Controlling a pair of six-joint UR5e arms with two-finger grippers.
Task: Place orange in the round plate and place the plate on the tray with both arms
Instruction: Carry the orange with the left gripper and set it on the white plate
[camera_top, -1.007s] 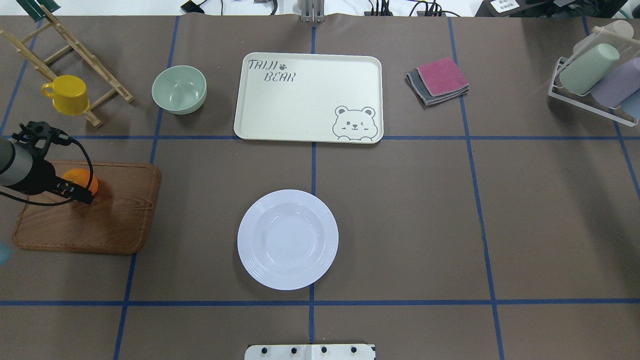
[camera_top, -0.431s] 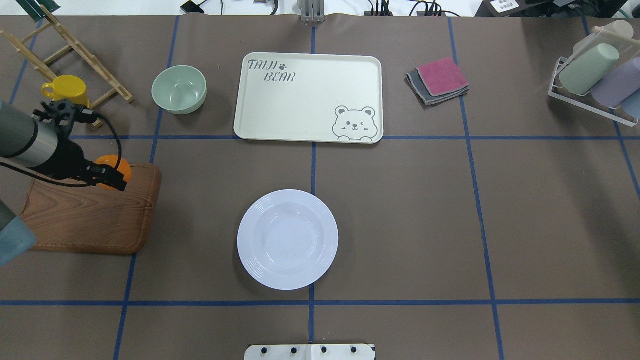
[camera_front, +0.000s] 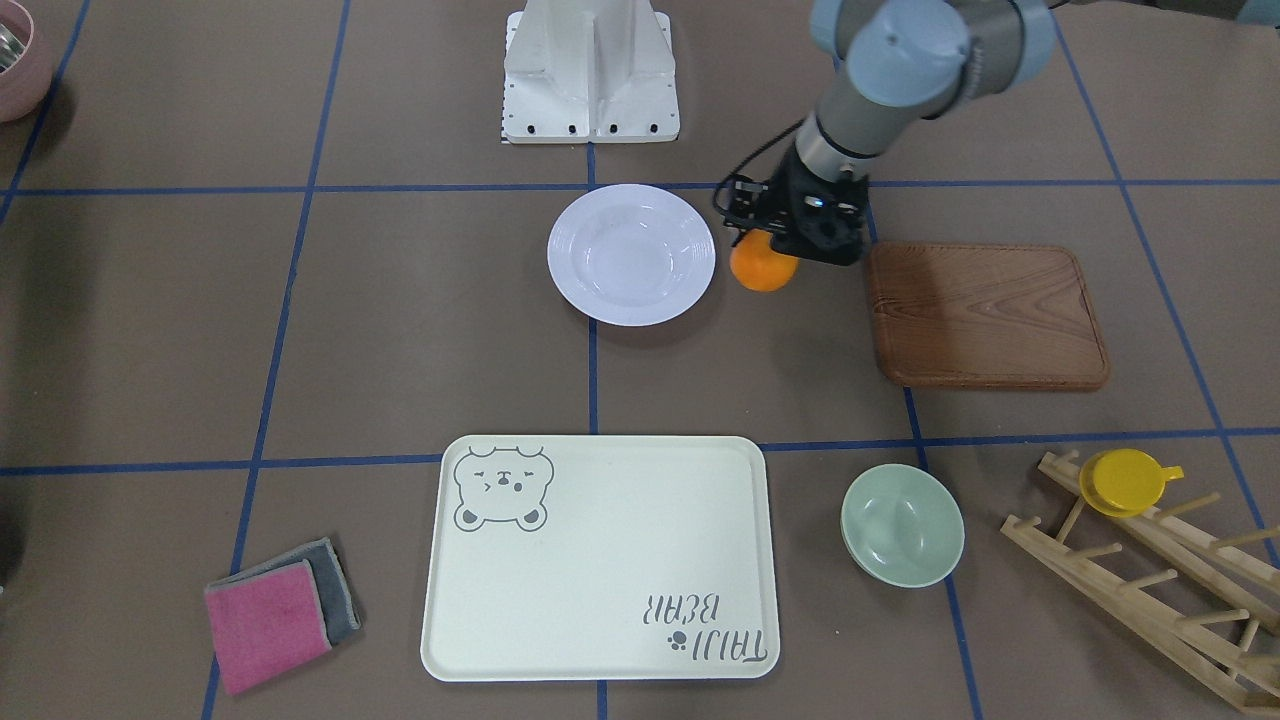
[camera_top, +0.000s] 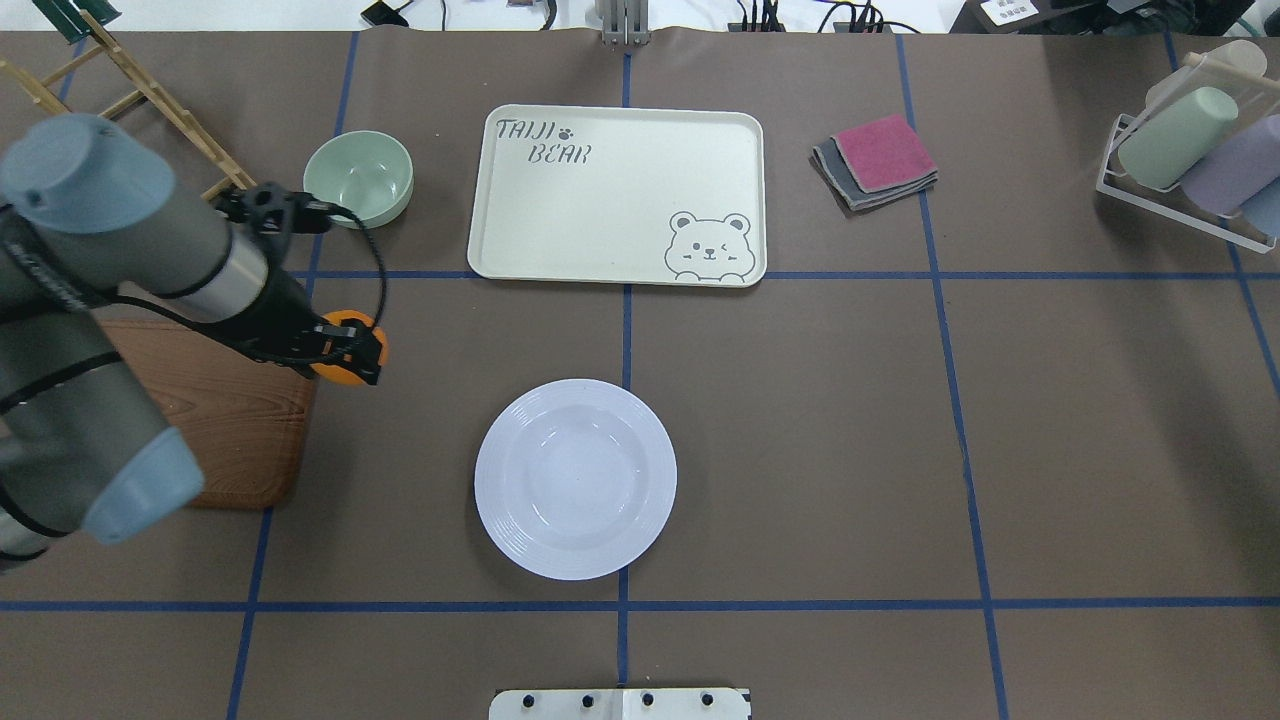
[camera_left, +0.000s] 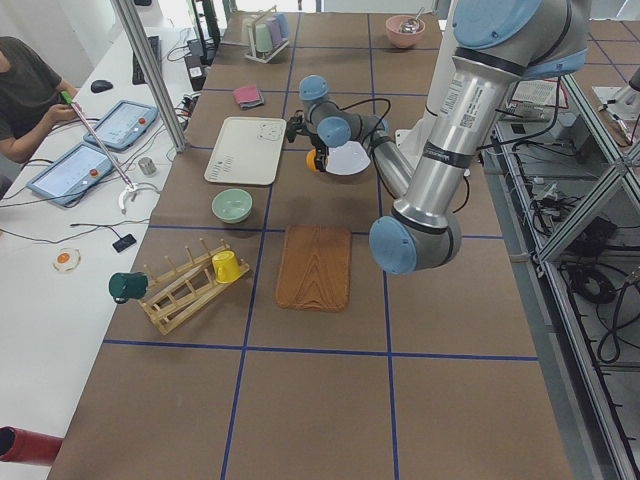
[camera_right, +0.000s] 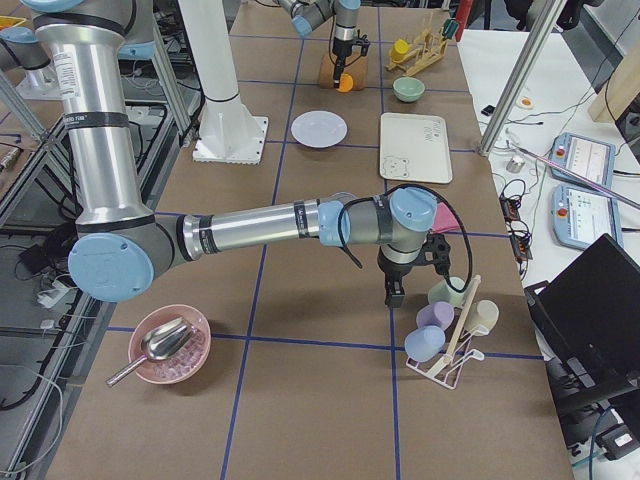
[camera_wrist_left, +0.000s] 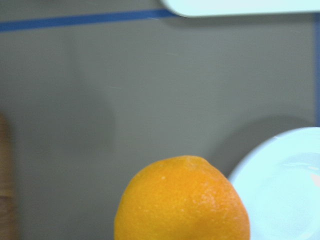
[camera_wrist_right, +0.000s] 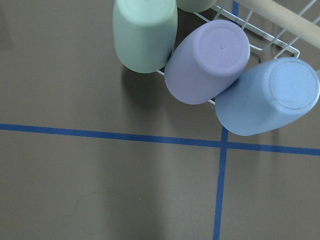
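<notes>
My left gripper (camera_top: 358, 356) is shut on the orange (camera_top: 333, 375) and holds it above the table, just past the wooden board's right edge and left of the round plate (camera_top: 575, 478). In the front-facing view the orange (camera_front: 763, 268) hangs just to the right of the plate (camera_front: 631, 253). The left wrist view shows the orange (camera_wrist_left: 182, 200) low in the middle, the plate's rim (camera_wrist_left: 280, 185) at the right and the tray's edge (camera_wrist_left: 240, 6) at the top. The plate is empty. Beyond it lies the tray (camera_top: 616, 195), empty too. My right gripper (camera_right: 393, 290) hangs by the cup rack; it is empty, but I cannot tell whether it is open.
The wooden board (camera_top: 230, 430) lies under my left arm. A mint-green bowl (camera_top: 358, 178) stands left of the tray, with a wooden rack and a yellow cup (camera_front: 1120, 480) beyond it. Folded cloths (camera_top: 878, 160) and a rack of cups (camera_top: 1190, 160) sit at the right.
My left gripper has carried the orange to the right, off the wooden board and toward the plate. More of the left arm has come into the overhead view.
</notes>
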